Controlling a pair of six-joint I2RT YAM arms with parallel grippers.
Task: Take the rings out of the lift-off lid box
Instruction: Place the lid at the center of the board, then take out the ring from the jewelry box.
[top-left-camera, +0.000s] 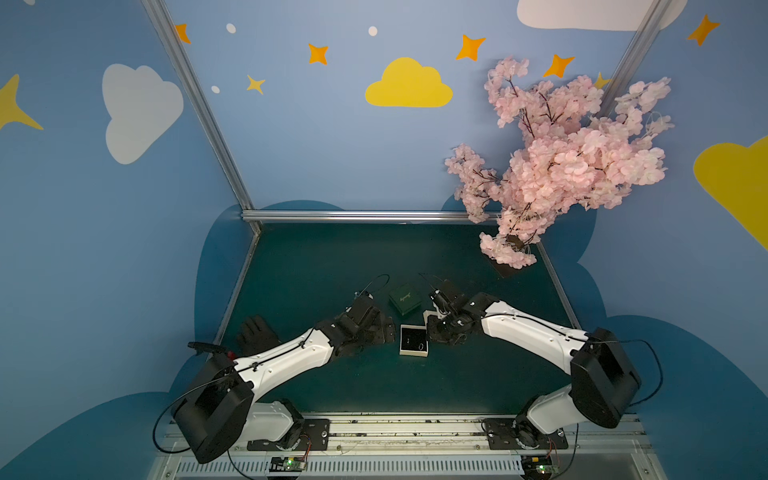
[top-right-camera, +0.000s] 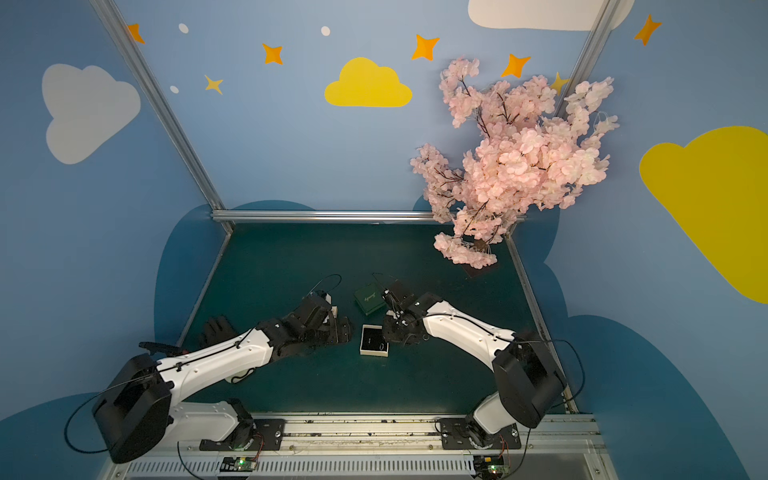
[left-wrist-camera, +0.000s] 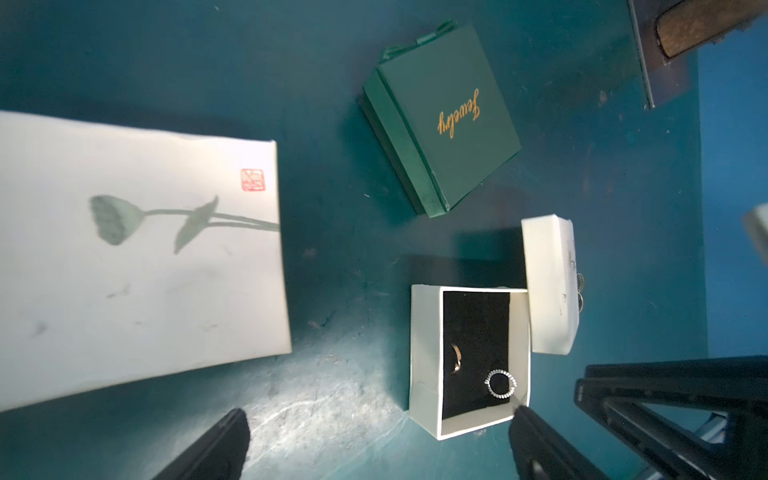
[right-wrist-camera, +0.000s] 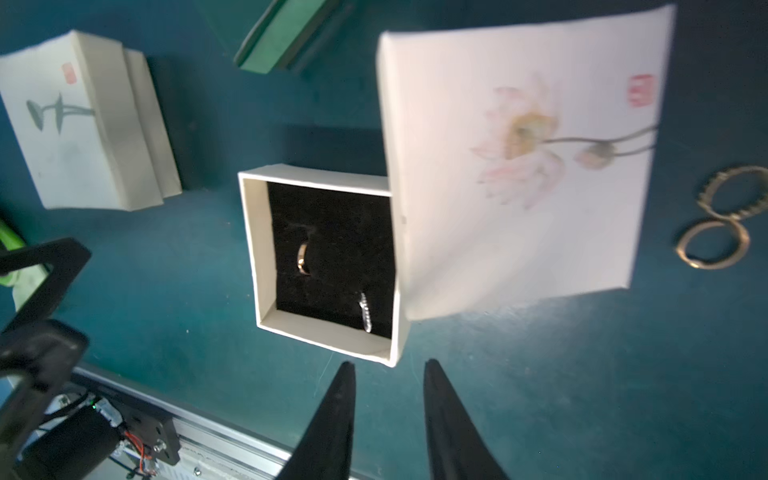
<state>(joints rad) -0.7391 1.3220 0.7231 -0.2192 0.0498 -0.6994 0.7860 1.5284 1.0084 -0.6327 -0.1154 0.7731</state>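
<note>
The lift-off lid box (right-wrist-camera: 253, 249) (left-wrist-camera: 424, 357) is a small cream box with a black lining, standing open mid-table (top-left-camera: 402, 341) (top-right-camera: 362, 341). Inside lie two rings: a plain band (right-wrist-camera: 303, 259) (left-wrist-camera: 456, 358) and a beaded one (right-wrist-camera: 365, 311) (left-wrist-camera: 500, 383). Its lotus-printed lid (right-wrist-camera: 519, 166) (left-wrist-camera: 548, 286) rests against the box's side. Two more rings (right-wrist-camera: 712, 245) lie on the mat beyond the lid. My right gripper (right-wrist-camera: 389, 365) hovers just outside a box corner, jaws narrow with nothing between. My left gripper (left-wrist-camera: 380, 415) stands wide open, one fingertip (left-wrist-camera: 523, 413) beside the box.
A green "Jewelry" box (left-wrist-camera: 444, 120) (top-left-camera: 405, 298) lies behind the open box. A closed white box with a lotus-pod print (left-wrist-camera: 137, 257) (right-wrist-camera: 83, 124) sits by the left gripper. A black glove (top-left-camera: 255, 332) lies at the left, a pink blossom tree (top-left-camera: 561, 166) at the back right.
</note>
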